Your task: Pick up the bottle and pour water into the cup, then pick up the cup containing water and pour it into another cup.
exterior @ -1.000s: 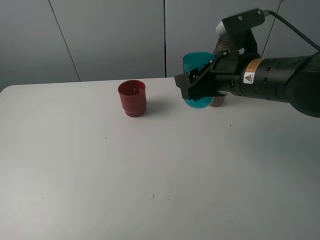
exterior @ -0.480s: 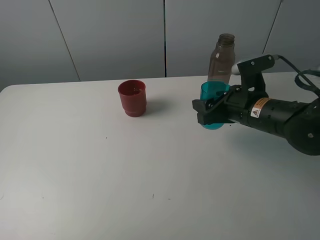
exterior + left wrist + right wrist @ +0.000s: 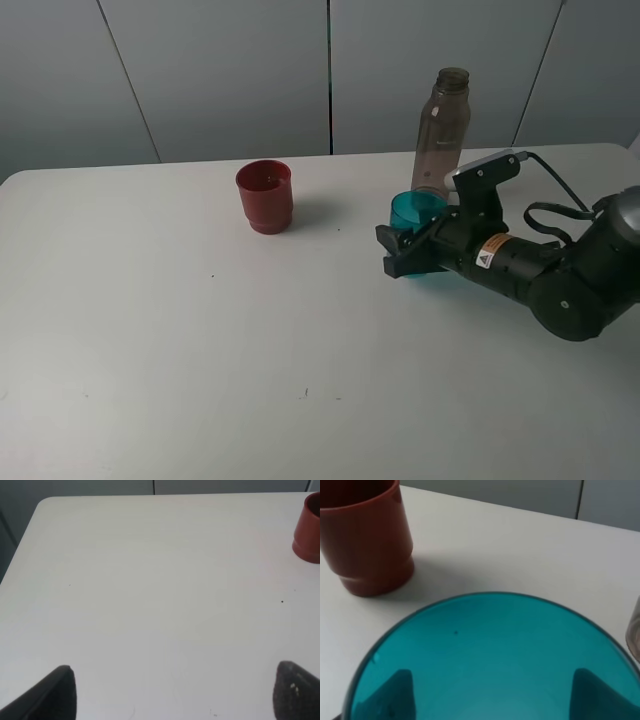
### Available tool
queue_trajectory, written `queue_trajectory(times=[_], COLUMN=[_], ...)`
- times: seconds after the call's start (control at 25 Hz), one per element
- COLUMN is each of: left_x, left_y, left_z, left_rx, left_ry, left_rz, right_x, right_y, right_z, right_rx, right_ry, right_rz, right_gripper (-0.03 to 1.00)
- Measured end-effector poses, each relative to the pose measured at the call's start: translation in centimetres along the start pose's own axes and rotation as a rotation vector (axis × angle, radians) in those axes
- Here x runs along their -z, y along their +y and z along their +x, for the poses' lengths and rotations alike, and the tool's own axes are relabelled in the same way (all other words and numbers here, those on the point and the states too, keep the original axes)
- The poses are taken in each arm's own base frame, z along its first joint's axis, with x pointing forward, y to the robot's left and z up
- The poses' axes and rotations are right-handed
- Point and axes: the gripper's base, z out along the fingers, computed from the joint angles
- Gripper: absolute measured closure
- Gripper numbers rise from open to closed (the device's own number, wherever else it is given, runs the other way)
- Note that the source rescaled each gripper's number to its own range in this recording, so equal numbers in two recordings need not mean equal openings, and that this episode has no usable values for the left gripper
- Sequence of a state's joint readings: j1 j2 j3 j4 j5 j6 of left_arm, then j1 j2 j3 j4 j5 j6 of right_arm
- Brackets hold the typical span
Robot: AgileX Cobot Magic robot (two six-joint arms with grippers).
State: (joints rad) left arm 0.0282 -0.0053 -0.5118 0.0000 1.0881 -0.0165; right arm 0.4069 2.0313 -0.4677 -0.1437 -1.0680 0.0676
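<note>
Two cups and one bottle are what you have on the white table (image 3: 200, 380). The cup (image 3: 412, 210) is a translucent teal tumbler, upright, low over or on the table just in front of the bottle (image 3: 442, 132); you cannot tell from the high view whether its base touches the surface. The right gripper (image 3: 405, 255) is clamped on it, jaws drawn in against its sides. In the right wrist view the teal rim (image 3: 490, 650) fills most of the picture and the dark fingertips (image 3: 395, 690) show only through the plastic. Whether it holds water is not clear.

The bottle stands upright, smoky grey-brown, uncapped, near the table's far edge; the right wrist view cuts it down to a sliver (image 3: 634, 630). Another cup (image 3: 265, 196), opaque red with a stepped base, stands upright well to the left of the teal one, apart from everything.

Your left gripper (image 3: 175, 692) is outside the high view; its wrist view shows two dark fingertips (image 3: 57, 695) set wide apart over bare table, with the red cup (image 3: 309, 530) cut off by the frame. Open tabletop runs wide in front and to the left.
</note>
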Motion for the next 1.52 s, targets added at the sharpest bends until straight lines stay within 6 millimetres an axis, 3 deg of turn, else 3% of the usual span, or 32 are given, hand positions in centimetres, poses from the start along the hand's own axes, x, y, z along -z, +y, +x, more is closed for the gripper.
queue_trajectory(times=[0.32, 0.84, 0.92, 1.16, 1.2, 1.28, 1.52], left_x=[0.0, 0.0, 0.0, 0.0, 0.0, 0.0, 0.0], left_y=[0.0, 0.0, 0.0, 0.0, 0.0, 0.0, 0.0], left_z=[0.0, 0.0, 0.0, 0.0, 0.0, 0.0, 0.0], left_rx=[0.000, 0.000, 0.000, 0.000, 0.000, 0.000, 0.000], left_ry=[0.000, 0.000, 0.000, 0.000, 0.000, 0.000, 0.000], left_rz=[0.000, 0.000, 0.000, 0.000, 0.000, 0.000, 0.000], right_x=[-1.8, -1.9, -1.9, -1.9, -1.9, -1.6, 1.3], right_y=[-0.2, -0.2, -0.2, 0.0, 0.0, 0.1, 0.2], right_z=[1.4, 1.6, 1.6, 1.7, 1.7, 1.8, 1.8], right_rx=[0.026, 0.024, 0.024, 0.037, 0.033, 0.030, 0.025], right_ry=[-0.026, -0.021, -0.021, -0.020, -0.020, -0.012, 0.115], right_rz=[-0.004, -0.004, -0.004, -0.032, -0.033, -0.033, -0.008], right_gripper=[0.89, 0.88, 0.78, 0.09, 0.03, -0.02, -0.03])
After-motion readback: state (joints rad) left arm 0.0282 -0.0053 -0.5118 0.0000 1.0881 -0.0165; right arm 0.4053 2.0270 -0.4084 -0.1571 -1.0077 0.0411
